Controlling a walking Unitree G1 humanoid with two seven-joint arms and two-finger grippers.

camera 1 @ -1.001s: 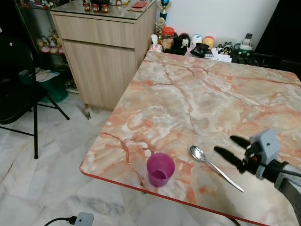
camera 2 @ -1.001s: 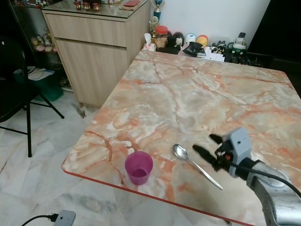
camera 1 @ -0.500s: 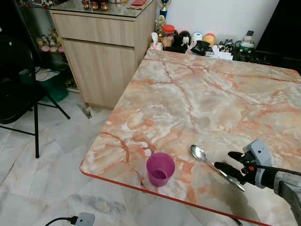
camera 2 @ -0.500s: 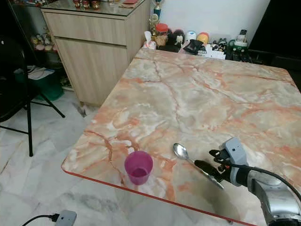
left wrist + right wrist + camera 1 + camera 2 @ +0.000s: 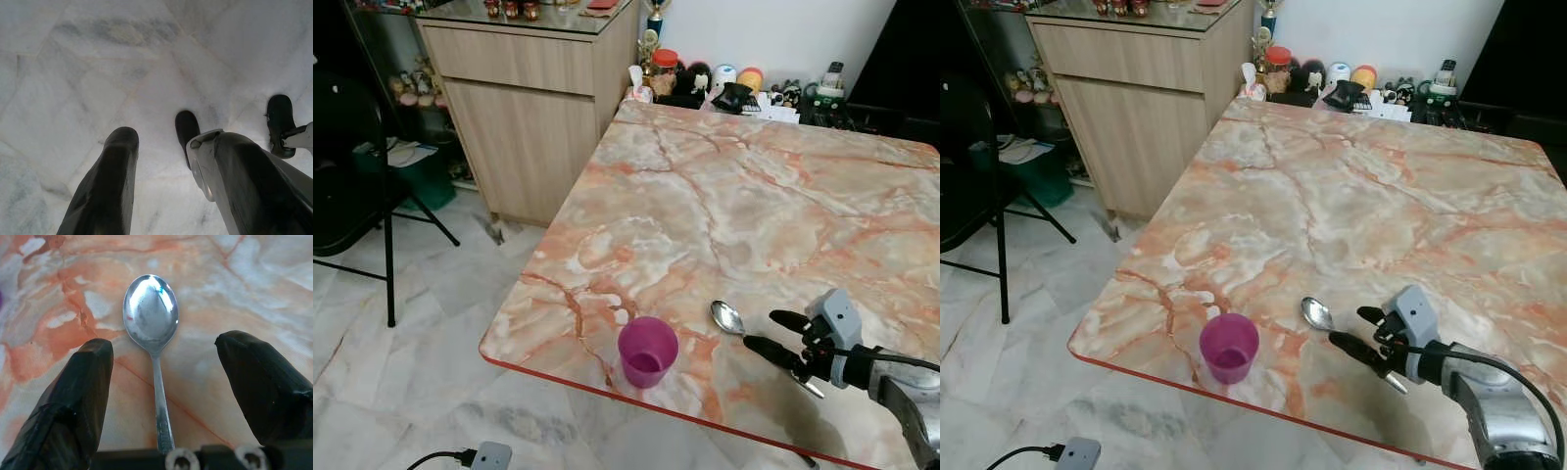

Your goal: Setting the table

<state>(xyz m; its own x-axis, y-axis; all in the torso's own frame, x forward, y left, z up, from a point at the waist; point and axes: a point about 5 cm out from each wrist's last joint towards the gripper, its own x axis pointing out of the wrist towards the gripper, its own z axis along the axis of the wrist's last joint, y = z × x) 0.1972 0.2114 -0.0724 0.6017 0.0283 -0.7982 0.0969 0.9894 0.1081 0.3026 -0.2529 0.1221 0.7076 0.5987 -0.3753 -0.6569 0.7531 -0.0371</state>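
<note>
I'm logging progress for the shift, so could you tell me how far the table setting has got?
Early stage. Already on the marble table: a purple cup near the front edge and a metal spoon lying flat beside it. In hand: the right gripper is open, its fingers straddling the spoon's handle, not yet closed. The left gripper hangs idle over the floor. Left: grasping and placing the spoon.

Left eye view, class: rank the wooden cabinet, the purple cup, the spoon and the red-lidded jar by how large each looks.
1. Wooden cabinet, by far.
2. Purple cup.
3 and 4 unsure: the spoon is partly hidden by the right gripper, and the red-lidded jar stands far from the camera.
</note>
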